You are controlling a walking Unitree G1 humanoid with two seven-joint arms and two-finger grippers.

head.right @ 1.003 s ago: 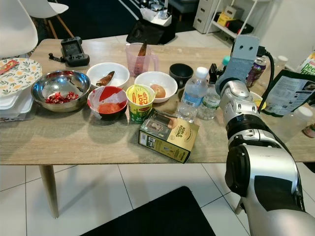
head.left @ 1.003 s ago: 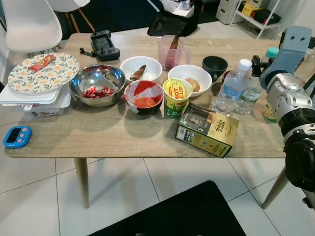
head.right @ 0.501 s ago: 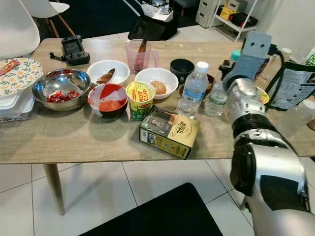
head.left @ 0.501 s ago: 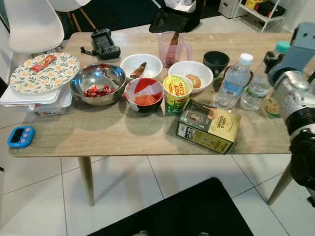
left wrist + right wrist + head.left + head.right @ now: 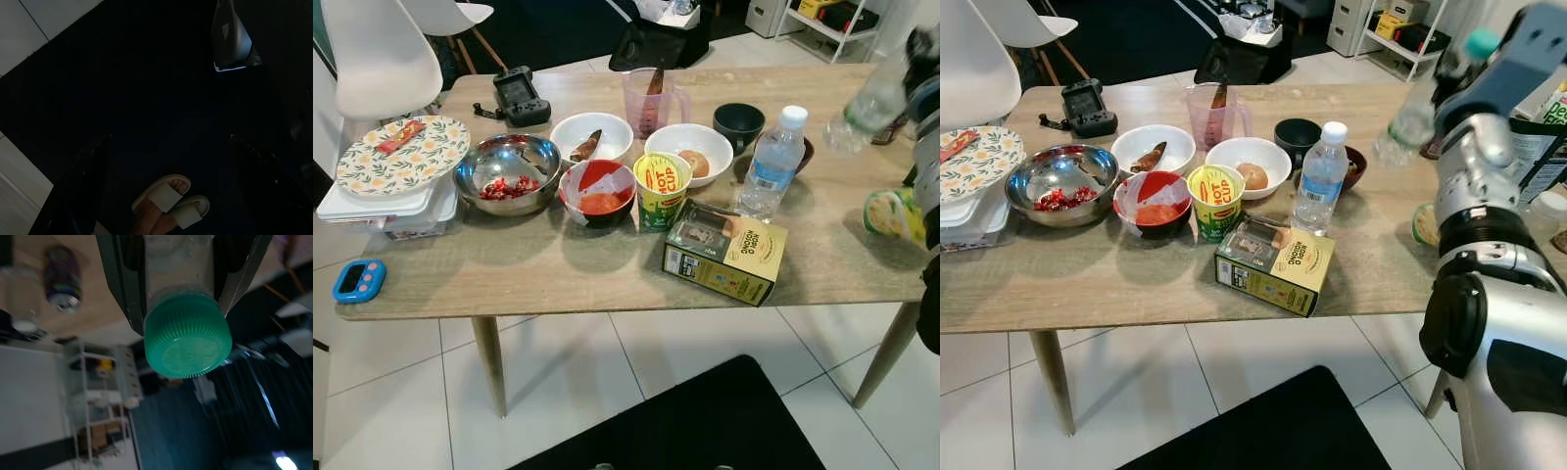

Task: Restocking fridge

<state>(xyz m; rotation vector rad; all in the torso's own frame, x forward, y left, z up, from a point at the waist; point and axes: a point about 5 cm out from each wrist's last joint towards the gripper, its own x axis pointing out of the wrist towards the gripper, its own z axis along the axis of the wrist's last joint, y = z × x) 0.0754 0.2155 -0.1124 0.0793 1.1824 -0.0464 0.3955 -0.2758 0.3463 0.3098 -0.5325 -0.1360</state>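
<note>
— Head views first: where is the right gripper (image 5: 1449,73)?

— Raised above the far right end of the bench (image 5: 1116,284), pinching a clear bottle with a green cap (image 5: 1420,98). The bottle is tilted, cap end up, clear of the bench surface. It is blurred in the left eye view.

— What sits near it?

— Below and toward the robot's left of the gripper, a white-capped water bottle (image 5: 1319,178) stands upright on the bench. Further left from it are a yellow carton (image 5: 1275,264) lying flat, a HOT CUP tub (image 5: 1215,201), a red bowl (image 5: 1154,201) and a steel bowl (image 5: 1060,181). A small round tub (image 5: 1426,224) lies on the bench almost under the gripper.

— Left wrist view?

— Very dark. The left gripper (image 5: 166,181) hangs over a black mat (image 5: 146,88), its two fingers spread apart, holding nothing. Between them, below, a person's feet in white slippers (image 5: 171,200) stand on the mat.

— And the right wrist view?

— The two fingers (image 5: 120,274) press on either side of the bottle's neck, just behind the ribbed green cap (image 5: 186,335), which points out past the fingertips. A shelf unit (image 5: 98,396) is blurred behind.
</note>
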